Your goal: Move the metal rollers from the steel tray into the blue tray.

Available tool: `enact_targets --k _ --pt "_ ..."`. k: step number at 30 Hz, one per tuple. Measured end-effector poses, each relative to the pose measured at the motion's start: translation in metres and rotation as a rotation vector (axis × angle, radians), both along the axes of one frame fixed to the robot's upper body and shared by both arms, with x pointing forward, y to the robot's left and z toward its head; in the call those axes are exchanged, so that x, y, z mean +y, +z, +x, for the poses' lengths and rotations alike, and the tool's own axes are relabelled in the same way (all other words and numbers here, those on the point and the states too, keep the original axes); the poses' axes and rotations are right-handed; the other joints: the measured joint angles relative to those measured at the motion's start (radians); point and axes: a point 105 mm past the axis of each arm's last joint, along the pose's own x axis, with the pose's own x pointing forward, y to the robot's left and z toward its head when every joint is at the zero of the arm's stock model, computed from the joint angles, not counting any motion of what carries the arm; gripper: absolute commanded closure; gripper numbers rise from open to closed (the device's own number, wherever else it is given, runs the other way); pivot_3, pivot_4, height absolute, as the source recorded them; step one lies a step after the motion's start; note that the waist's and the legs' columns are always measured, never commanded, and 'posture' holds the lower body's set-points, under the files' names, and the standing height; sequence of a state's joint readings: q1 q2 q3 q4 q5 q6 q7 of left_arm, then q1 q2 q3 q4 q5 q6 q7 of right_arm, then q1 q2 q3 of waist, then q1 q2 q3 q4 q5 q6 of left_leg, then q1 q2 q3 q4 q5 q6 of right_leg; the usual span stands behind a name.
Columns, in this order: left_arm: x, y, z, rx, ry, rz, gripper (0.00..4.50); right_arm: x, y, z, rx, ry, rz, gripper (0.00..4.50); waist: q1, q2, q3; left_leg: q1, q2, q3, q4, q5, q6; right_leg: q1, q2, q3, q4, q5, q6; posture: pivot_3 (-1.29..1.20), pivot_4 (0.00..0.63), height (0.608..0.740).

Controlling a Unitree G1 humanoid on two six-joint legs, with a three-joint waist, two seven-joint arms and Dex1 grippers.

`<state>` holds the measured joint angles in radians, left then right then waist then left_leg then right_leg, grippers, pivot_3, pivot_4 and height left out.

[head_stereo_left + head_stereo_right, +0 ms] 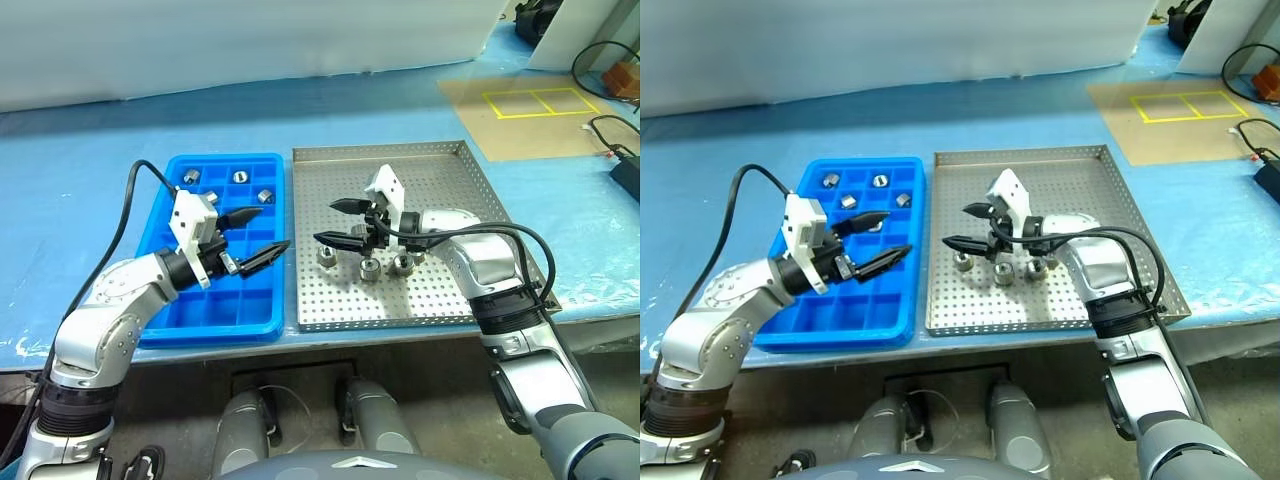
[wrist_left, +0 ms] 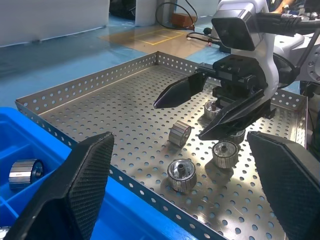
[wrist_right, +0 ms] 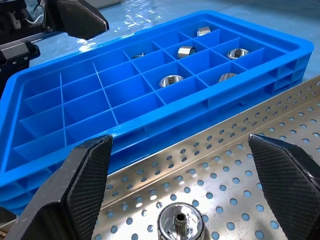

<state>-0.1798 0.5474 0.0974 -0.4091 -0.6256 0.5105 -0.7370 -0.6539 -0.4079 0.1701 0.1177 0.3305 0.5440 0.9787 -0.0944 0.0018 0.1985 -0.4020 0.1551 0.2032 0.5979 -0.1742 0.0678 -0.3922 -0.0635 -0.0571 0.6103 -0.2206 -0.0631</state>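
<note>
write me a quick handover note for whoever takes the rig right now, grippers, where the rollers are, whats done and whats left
Left gripper: open, empty, hovering over the blue tray.
Right gripper: open, empty, over the steel tray, just above the loose rollers.
Done: six metal rollers sit in compartments at the blue tray's far end, one each.
Left: five rollers clustered in the middle of the steel tray; one lies on its side. Next pick is likely the one below the right gripper.

Silver-grey jointed arms, white wrist camera blocks, black cables, and textured black pointed jaws.
</note>
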Motion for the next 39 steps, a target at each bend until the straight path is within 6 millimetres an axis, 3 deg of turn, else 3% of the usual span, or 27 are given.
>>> enact_targets --k 25,29,39 --pt "-0.005 -0.002 0.001 0.000 -0.032 0.028 0.00 -0.003 0.000 0.001 -0.002 -0.015 -0.009 0.03 -0.001 0.000 0.000 0.000 0.000 0.000 0.000 0.000 0.000 0.000 0.000 0.000 0.000 0.000 0.000 -0.50 0.150 0.740" --pt "-0.005 -0.005 0.007 0.006 -0.048 0.064 0.00 -0.003 0.000 0.002 -0.004 -0.024 -0.009 0.03 -0.003 0.000 0.000 0.000 0.000 0.000 0.000 0.000 0.000 0.000 0.000 0.000 0.000 0.000 0.000 -0.51 0.150 0.740" --pt "-0.006 0.013 0.027 -0.052 -0.140 0.151 0.00 -0.011 0.002 0.005 -0.020 -0.059 -0.014 0.03 -0.003 0.000 0.000 0.000 0.000 0.000 0.000 0.000 0.000 0.000 0.000 0.000 0.000 0.000 0.000 -0.58 0.150 0.740"
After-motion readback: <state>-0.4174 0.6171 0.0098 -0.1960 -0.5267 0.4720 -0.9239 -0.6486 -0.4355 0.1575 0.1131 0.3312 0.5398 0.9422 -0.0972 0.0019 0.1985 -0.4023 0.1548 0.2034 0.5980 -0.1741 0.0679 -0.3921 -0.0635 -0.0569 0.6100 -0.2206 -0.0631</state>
